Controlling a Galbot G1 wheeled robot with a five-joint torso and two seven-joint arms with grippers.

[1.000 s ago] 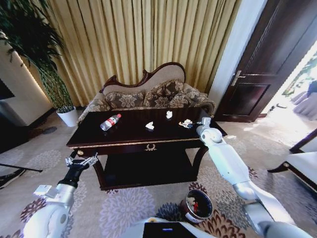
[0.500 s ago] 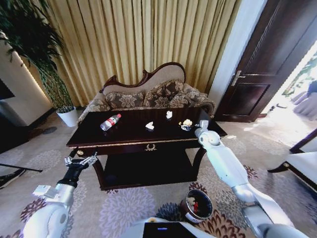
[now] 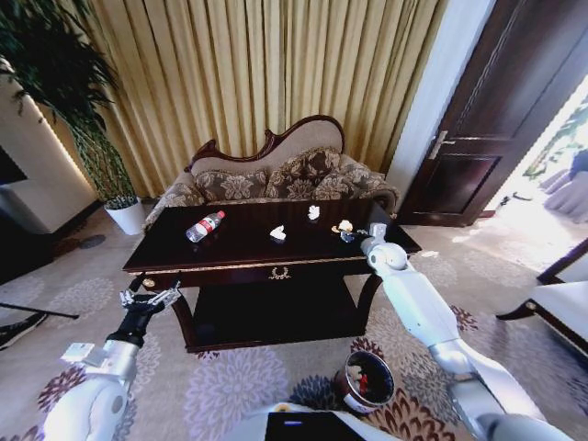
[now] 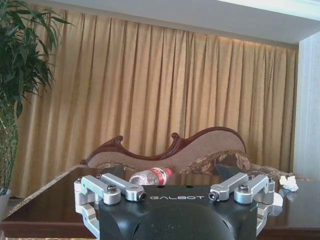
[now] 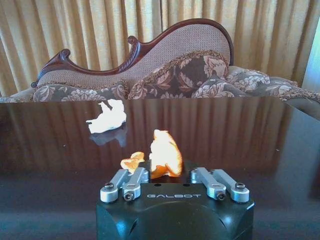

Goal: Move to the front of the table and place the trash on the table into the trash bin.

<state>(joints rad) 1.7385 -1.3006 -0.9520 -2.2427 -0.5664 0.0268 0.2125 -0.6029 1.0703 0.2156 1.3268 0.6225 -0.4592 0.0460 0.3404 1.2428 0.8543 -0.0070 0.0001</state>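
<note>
The dark glossy table (image 3: 248,260) stands in front of me. On it lie a clear bottle (image 3: 204,226) with a red label, two white scraps (image 3: 277,233) (image 3: 313,212) and a yellowish scrap (image 3: 344,225). My right gripper (image 3: 353,235) is over the table's right end. In the right wrist view the gripper (image 5: 167,172) has its jaws drawn in against the yellowish scrap (image 5: 166,152), which sits at the tabletop. A white scrap (image 5: 107,118) lies beyond. My left gripper (image 3: 152,297) is held open and level, above table height, by the table's front left corner. The trash bin (image 3: 365,381) stands on the carpet near my base.
A patterned sofa (image 3: 276,179) stands behind the table before gold curtains. A potted plant in a white pot (image 3: 126,217) is at the far left. A dark door (image 3: 501,110) is at the right, and a chair edge (image 3: 560,303) sits by the right border.
My right gripper has slid a little to the left along the tabletop and now sits at the yellowish scrap. The left arm has not moved.
</note>
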